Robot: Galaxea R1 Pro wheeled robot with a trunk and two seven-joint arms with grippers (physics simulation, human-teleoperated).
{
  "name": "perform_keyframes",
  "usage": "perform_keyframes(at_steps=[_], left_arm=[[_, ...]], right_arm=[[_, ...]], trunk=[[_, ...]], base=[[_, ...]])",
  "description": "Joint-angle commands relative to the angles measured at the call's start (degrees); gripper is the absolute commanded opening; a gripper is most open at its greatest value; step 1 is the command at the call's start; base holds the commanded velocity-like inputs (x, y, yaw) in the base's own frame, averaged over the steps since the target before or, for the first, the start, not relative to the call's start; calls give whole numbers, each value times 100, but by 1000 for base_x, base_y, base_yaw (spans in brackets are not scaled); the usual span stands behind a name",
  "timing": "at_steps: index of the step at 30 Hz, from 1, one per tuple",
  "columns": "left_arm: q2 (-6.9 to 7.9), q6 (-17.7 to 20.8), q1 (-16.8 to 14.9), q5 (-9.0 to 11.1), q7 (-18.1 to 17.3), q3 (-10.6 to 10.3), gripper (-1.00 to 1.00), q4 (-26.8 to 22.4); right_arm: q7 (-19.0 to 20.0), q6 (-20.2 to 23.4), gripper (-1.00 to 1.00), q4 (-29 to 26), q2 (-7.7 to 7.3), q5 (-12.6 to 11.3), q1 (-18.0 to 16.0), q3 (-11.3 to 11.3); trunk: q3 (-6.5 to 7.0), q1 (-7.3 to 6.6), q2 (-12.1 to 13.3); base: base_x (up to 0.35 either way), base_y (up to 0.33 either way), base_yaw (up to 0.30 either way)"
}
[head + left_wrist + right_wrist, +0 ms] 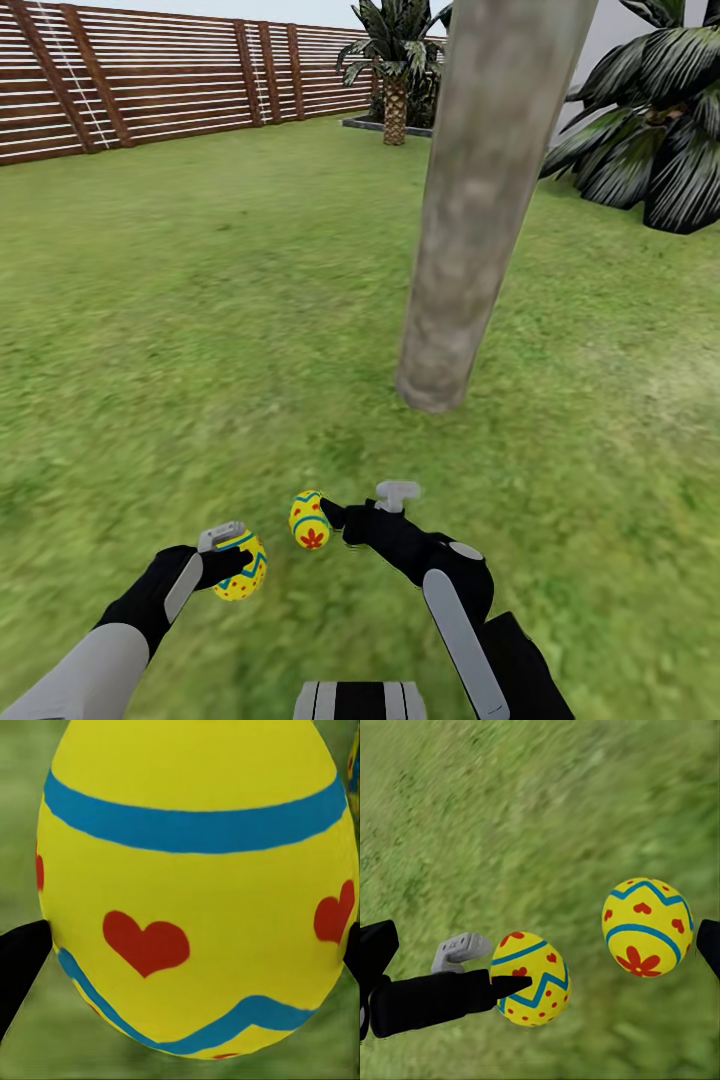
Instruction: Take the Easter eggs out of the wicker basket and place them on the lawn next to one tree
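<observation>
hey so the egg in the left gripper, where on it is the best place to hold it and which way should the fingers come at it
Grip the left egg across its widest middle band, fingers on opposite sides, as the left gripper appears to hold it now. The left wrist view shows black fingertips at the belly, below the blue stripe. The shell tapers toward both ends, so pads placed there would likely slip off; the belly gives the surest seat.

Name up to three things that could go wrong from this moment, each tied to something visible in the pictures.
1. The left tool holds an egg above the lawn; released from there, the left egg could roll away from the tree.
2. The right tool seems to pinch its egg near one end, so it may slip.
3. The eggs are close together and could knock.
</observation>
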Motion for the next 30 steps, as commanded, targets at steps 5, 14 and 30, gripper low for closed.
perform_keyframes(at_steps=[5, 14, 30], left_arm=[[-1, 35, -1, 35, 1, 16, -100, -10], [8, 36, -1, 35, 2, 16, -100, -7], [8, -12, -1, 35, 6, 6, -100, -10]], right_arm=[[-17, 25, 100, -6, 1, -27, -2, -1], [-17, 25, 100, -6, 1, -27, -2, -1], [-17, 22, 100, -6, 1, -27, -2, -1]], trunk=[[-4, 2, -2], [-4, 2, -2], [-226, 28, -15]], base=[[326, 0, 0], [273, 92, 0], [22, 23, 0]])
